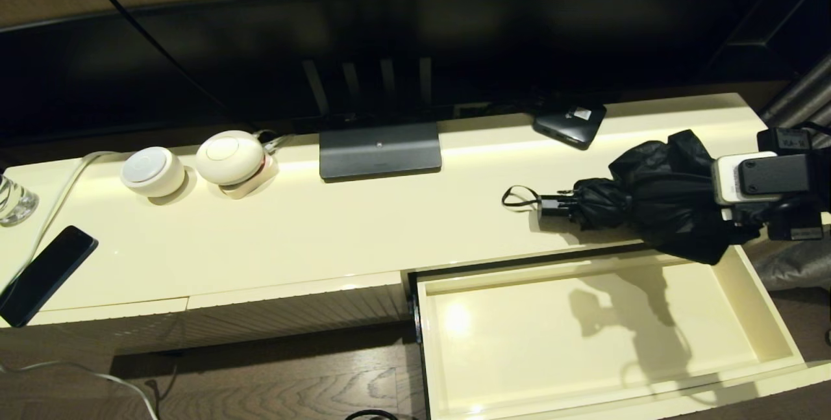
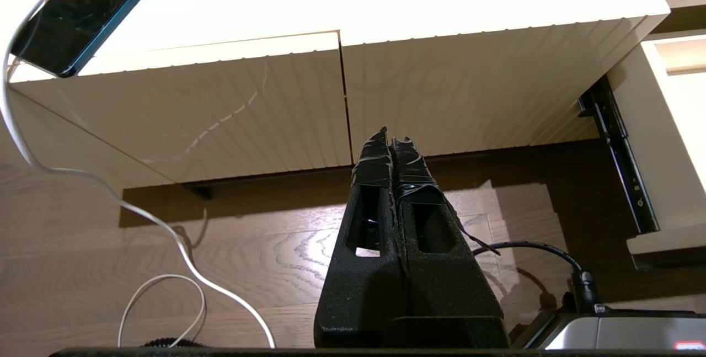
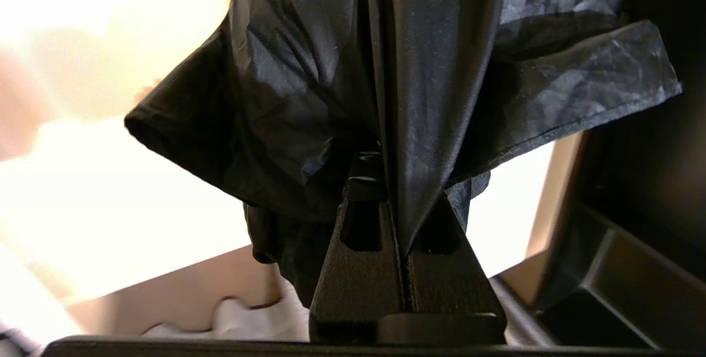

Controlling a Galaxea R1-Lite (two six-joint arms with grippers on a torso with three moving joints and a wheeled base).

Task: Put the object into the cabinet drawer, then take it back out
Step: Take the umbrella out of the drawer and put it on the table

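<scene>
The black compact umbrella (image 1: 656,202) hangs over the right end of the cabinet top, its short handle (image 1: 553,204) and wrist loop (image 1: 519,197) pointing left. Its loose canopy overhangs the back edge of the drawer. My right gripper (image 3: 392,180) is shut on a fold of the umbrella's fabric (image 3: 309,81), and in the head view it sits behind the wrist camera (image 1: 746,186). The cream cabinet drawer (image 1: 552,342) is pulled out with nothing in it; only the umbrella's shadow falls inside. My left gripper (image 2: 390,139) is shut on nothing, low before the ribbed front, out of the head view.
On the cabinet top are a grey router, a small black box with a white label (image 1: 570,121), two white round devices (image 1: 152,171), a glass (image 1: 13,199) and a black phone (image 1: 45,274) with a white cable. A ribbed panel (image 2: 220,114) lies left of the drawer.
</scene>
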